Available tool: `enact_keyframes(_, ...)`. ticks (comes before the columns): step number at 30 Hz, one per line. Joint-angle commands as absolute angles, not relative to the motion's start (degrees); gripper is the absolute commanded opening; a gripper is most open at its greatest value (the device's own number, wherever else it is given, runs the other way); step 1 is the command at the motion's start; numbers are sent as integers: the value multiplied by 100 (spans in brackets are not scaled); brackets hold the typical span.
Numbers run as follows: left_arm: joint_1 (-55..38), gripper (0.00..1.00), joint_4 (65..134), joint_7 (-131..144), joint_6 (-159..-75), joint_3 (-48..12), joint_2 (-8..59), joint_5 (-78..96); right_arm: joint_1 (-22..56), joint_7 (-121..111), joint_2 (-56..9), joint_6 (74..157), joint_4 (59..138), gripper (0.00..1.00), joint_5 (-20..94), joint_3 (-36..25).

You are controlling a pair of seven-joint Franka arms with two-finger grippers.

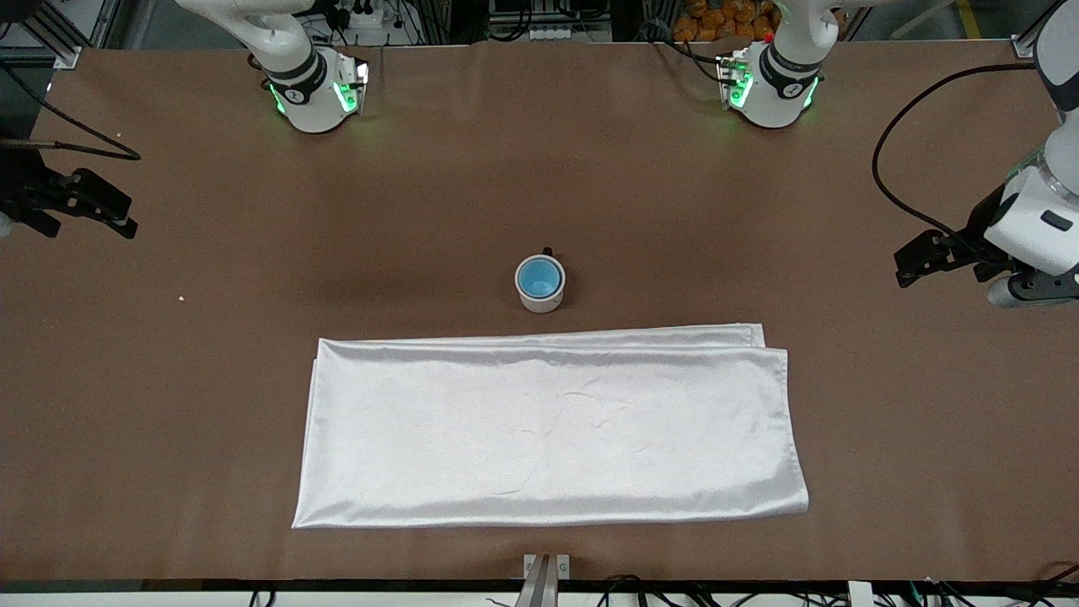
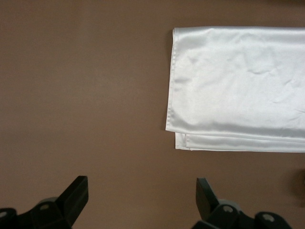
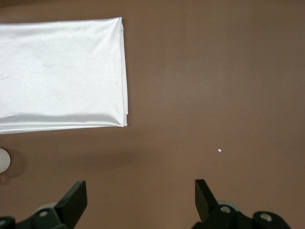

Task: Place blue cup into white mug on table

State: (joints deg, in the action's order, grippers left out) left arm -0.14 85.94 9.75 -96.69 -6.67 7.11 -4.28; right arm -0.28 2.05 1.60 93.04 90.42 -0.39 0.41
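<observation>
Front view puts the white mug [image 1: 540, 287] near the middle of the table [image 1: 211, 253], standing upright with its black handle turned toward the robots' bases. You can see the blue cup [image 1: 539, 277] already sitting inside it, a bright blue ring and floor filling the mug's mouth. Take the mug as your landmark. The white cloth [image 1: 548, 426] lies folded flat, nearer to the front camera than the mug, its long edge just beside the mug's base without touching it.

Your left gripper [image 1: 915, 257] hangs over bare table well apart from the mug, toward the left arm's end. In the left wrist view its fingers [image 2: 76, 193] stand wide apart with nothing between them, and only brown surface and one end of the cloth [image 2: 238, 86] lie below.

Your right gripper [image 1: 101, 206] hangs over bare table well apart from the mug, toward the right arm's end. The right wrist view shows its fingers [image 3: 76, 198] spread and empty too, with the cloth's other end [image 3: 62, 74] and a sliver of the mug [image 3: 3, 160] at the picture's edge. A tiny white speck [image 3: 219, 150] lies on the table under that gripper.
</observation>
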Motion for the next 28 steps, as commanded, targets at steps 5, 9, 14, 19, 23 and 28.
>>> enact_keyframes(5, -53, 100, 8675, 861, -9492, -615, 545, -255, -79, 316, 88, 9229, 8886, 100, -132, 53)
enact_keyframes(9, -53, 100, 8675, 835, -9352, -633, 484, -229, -79, 316, 88, 9229, 8886, 100, -123, 44)
enact_keyframes(14, -53, 100, 8675, 826, -9316, -650, 457, -167, -132, 325, 79, 9220, 8895, 100, -114, 44)
enact_keyframes(19, -44, 100, 8675, 826, -9299, -606, 431, -26, -123, 369, 79, 9202, 8895, 100, -97, 53)
enact_keyframes(23, -44, 100, 8675, 826, -9273, -606, 431, -26, -123, 378, 79, 9193, 8895, 100, -97, 53)
enact_keyframes(28, -44, 100, 8675, 826, -9272, -606, 439, -26, -123, 352, 79, 9193, 8895, 100, -97, 44)
